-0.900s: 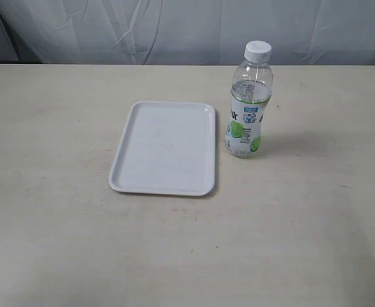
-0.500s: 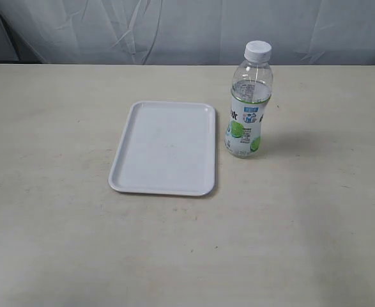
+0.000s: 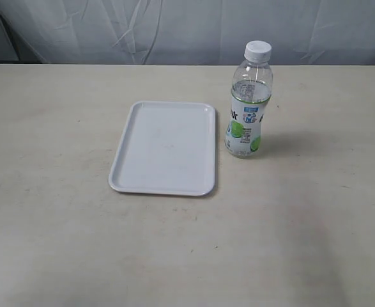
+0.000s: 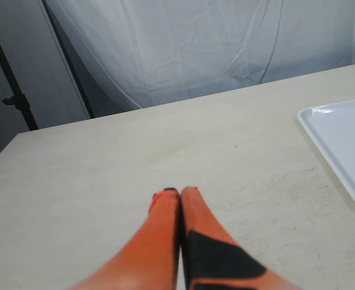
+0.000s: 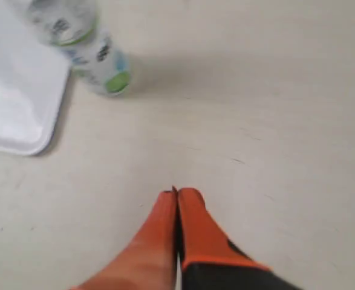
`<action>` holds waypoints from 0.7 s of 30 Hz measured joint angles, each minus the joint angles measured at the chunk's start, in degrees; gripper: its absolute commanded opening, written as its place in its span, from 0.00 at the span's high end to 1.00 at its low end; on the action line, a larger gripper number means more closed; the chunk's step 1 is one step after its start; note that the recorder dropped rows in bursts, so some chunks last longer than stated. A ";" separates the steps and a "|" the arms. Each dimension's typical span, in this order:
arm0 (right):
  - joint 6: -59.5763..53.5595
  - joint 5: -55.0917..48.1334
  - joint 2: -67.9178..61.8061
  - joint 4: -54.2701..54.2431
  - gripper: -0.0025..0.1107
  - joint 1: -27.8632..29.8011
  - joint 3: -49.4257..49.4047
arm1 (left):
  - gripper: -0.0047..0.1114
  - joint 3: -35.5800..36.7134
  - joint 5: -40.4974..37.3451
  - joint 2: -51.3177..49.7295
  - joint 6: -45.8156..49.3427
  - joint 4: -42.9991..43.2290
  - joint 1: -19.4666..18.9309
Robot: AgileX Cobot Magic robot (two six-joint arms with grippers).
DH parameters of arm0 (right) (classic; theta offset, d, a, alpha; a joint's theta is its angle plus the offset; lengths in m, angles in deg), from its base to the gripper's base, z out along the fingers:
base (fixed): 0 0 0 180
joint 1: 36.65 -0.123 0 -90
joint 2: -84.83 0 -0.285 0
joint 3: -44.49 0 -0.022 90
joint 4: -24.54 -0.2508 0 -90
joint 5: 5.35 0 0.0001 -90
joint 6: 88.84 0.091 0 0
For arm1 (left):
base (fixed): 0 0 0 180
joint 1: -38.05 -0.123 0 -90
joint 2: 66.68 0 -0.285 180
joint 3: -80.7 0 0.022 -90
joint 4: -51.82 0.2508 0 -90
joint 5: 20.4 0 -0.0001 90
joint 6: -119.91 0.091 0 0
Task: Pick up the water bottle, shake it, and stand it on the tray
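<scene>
The water bottle (image 3: 249,102) stood upright on the desk (image 3: 289,224), just beside the long edge of the tray (image 3: 165,147) on the right-arm side and not touching it; the tray lay flat and carried nothing. The left gripper (image 4: 178,192) hung over bare desk, well apart from the bottle, with its jaws pressed together on nothing. The right gripper (image 5: 177,193) was likewise empty, jaws pressed together, with the bottle ahead of it in its wrist view and a clear gap between the two. No grasp had been made. The bottle would probably handle as a light to moderate load; its fill level could not be read with certainty. The thin clear wall was likely to give under pressure and to be smooth, so a firm but not crushing grip would be advisable. The best hold appeared to be across the body at the label (image 3: 244,128), below the tapering shoulder, with the white cap (image 3: 258,49) left free. A low, level grip would likely resist slip in the shake and keep the base square for standing on the tray. The jaws would need to be spread first.
</scene>
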 measured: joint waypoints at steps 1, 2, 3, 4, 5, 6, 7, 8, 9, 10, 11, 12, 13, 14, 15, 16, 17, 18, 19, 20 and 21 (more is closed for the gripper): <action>-1.55 1.83 -1.28 -0.51 0.98 -2.48 -1.00 | 0.96 0.00 0.00 0.00 0.00 0.00 0.00; -2.31 6.07 -3.76 -0.43 0.98 -6.70 -3.22 | 0.96 0.00 0.00 0.00 0.00 0.00 0.00; -2.31 8.69 -4.96 -0.43 0.98 -8.61 -4.58 | 0.96 0.00 0.00 0.00 0.00 0.00 0.00; -2.31 10.81 -5.90 -0.67 0.98 -9.91 -5.90 | 0.96 0.00 0.00 0.00 0.00 0.00 0.00; -2.20 13.44 -7.02 -1.62 0.98 -11.31 -7.14 | 0.96 0.00 0.00 0.00 0.00 0.00 0.00; -2.08 16.09 -8.09 -2.76 0.98 -12.54 -8.27 | 0.96 0.00 0.00 0.00 0.00 0.00 0.00; -2.08 18.09 -8.87 -3.72 0.97 -13.70 -9.03 | 0.96 0.00 0.00 0.00 0.00 0.00 0.00; -2.08 20.26 -9.77 -4.68 0.93 -14.80 -9.75 | 0.96 0.00 0.00 0.00 0.00 0.00 0.00; -2.08 22.06 -10.62 -5.36 0.78 -15.81 -10.21 | 0.96 0.00 0.00 0.00 0.00 0.00 0.00; -1.96 24.89 -12.12 -5.92 0.68 -17.30 -10.57 | 0.96 0.00 0.00 0.00 0.00 0.00 0.00; -1.97 26.07 -12.81 -6.01 0.55 -17.94 -10.57 | 0.96 0.00 0.00 0.00 0.00 0.00 0.00; -1.97 27.13 -13.44 -6.16 0.40 -18.41 -10.67 | 0.96 0.00 0.00 0.00 0.00 0.00 0.00; -1.97 27.88 -13.95 -6.15 0.25 -18.69 -10.67 | 0.96 0.00 0.00 0.00 0.00 0.00 0.00; -1.87 28.74 -14.62 -6.19 0.10 -19.01 -10.67 | 0.96 0.00 0.00 0.00 0.00 0.00 0.00; -1.87 29.65 -15.41 -6.19 0.05 -19.15 -10.67 | 0.96 0.00 0.00 0.00 0.00 0.00 0.00; -1.87 30.45 -16.08 -6.19 0.06 -19.28 -10.67 | 0.96 0.00 0.00 0.00 0.00 0.00 0.00; -1.87 31.42 -16.99 -6.19 0.07 -19.39 -10.67 | 0.96 0.00 0.00 0.00 0.00 0.00 0.00; -1.87 32.43 -17.97 -6.42 0.07 -19.39 -10.67 | 0.96 0.00 0.00 0.00 0.00 0.00 0.00; -1.87 33.34 -18.80 -6.89 0.08 -19.41 -10.67 | 0.96 0.00 0.00 0.00 0.00 0.00 0.00; -1.87 34.40 -19.84 -7.49 0.08 -19.53 -10.67 | 0.96 0.00 0.00 0.00 0.00 0.00 0.00; -1.87 35.62 -20.85 -7.93 0.08 -19.53 -10.67 | 0.96 0.00 0.00 0.00 0.00 0.00 0.00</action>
